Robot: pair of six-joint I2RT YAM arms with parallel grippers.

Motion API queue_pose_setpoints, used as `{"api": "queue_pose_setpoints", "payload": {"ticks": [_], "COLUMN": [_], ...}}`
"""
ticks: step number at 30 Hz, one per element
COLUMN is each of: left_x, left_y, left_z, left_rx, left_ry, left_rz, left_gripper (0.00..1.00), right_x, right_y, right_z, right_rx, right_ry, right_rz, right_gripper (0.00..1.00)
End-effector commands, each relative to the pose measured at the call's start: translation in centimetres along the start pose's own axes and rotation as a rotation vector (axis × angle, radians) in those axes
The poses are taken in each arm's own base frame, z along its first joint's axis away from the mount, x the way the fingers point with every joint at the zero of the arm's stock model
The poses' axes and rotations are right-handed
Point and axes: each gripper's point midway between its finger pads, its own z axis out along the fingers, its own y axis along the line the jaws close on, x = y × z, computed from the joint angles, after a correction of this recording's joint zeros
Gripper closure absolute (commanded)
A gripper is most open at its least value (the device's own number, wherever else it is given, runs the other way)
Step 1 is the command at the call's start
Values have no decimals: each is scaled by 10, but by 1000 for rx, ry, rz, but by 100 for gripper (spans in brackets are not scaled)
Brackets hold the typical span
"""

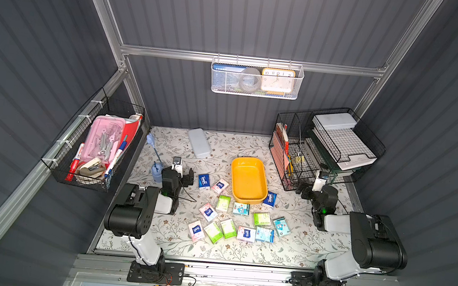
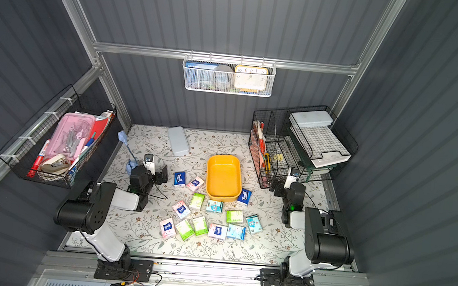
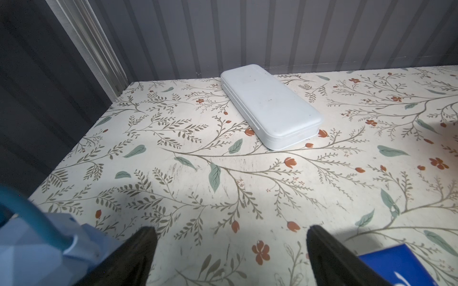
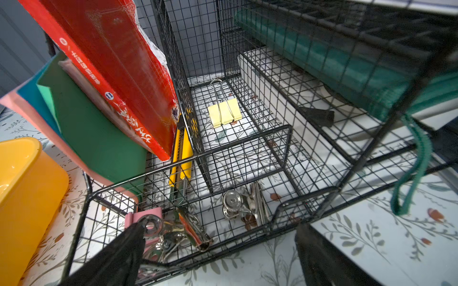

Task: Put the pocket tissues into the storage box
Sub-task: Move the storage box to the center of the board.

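In both top views the pocket tissues (image 1: pixel 228 228) lie scattered on the mat (image 1: pixel 297 250) around the storage box's (image 1: pixel 248 180) near rim, while the left wrist view shows the left gripper (image 3: pixel 230 230) spread over open mat, and the right wrist view shows the right gripper (image 4: pixel 220 230) spread close to the wire rack's (image 4: pixel 247 158) front edge.

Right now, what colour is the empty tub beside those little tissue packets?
Yellow-orange, plain with no pattern; the storage box shows best in a top view.

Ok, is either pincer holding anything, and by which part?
Nothing is held. The left pincer and the right pincer both stand open and empty; the pocket tissues lie on the table.
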Motion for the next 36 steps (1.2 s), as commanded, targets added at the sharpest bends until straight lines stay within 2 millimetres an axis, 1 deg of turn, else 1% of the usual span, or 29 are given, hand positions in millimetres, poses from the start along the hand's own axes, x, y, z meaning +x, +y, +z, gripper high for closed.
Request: {"api": "queue_pose_setpoints", "payload": {"ticks": [1, 5, 7, 8, 9, 11, 14, 15, 16, 17, 18, 19, 21, 23, 25, 26, 29, 31, 34, 36], "left_x": [-4, -4, -10, -13, -19, -38, -63, -69, -77, -83, -89, -95, -104, -110, -110, -106, -90, -77, -67, -61], "left_y": [-1, -1, 0, 2, 5, 8, 13, 12, 11, 9, 5, 0, -14, -30, -42, -46, -58, -66, -78, -85], "left_z": [3, 3, 5, 9, 12, 10, -1, -3, -5, -6, -8, -10, -16, -22, -28, -29, -33, -37, -41, -45], "left_rx": [9, 8, 9, -4, -13, -22, -45, -49, -60, -60, -53, -44, -29, -7, 19, 28, 70, 94, 141, 177], "left_ry": [-1, 0, 6, 52, 104, 95, 56, 67, 80, 93, 107, 118, 138, 149, 182, 203, 269, 308, 344, 367], "left_rz": [-15, -15, -14, -13, -11, -11, -48, -44, -52, -60, -67, -65, -79, -91, -136, -179, -298, -367, -423, -434], "left_gripper": [1, 1, 1, 1, 1, 1, 1, 1, 1, 1, 1, 1, 1, 1, 1, 1, 1, 1, 1, 1], "right_x": [-2, -2, -11, -17, -23, -42, -70, -73, -82, -85, -88, -92, -98, -93, -80, -69, -36, -14, 13, 27], "right_y": [1, 1, -4, -6, -5, -1, 0, 1, -2, -3, -1, 8, 34, 43, 45, 46, 64, 79, 109, 123], "right_z": [1, 0, -3, -7, -12, -29, -57, -65, -73, -79, -86, -91, -100, -111, -124, -130, -150, -159, -158, -150], "right_rx": [-3, -4, 27, 42, 47, 53, 67, 71, 97, 112, 110, 63, -71, -81, -4, 31, 104, 122, 64, 22], "right_ry": [-4, -8, -26, -30, -32, -57, -56, -18, -14, 2, 26, 53, 109, 196, 306, 370, 564, 681, 811, 877], "right_rz": [4, 3, 17, 21, 17, 12, 139, 190, 268, 342, 420, 464, 510, 573, 585, 583, 518, 496, 536, 551], "right_gripper": [1, 1, 1, 1, 1, 1, 1, 1, 1, 1, 1, 1, 2, 6, 12, 14, 21, 26, 33, 44]}}
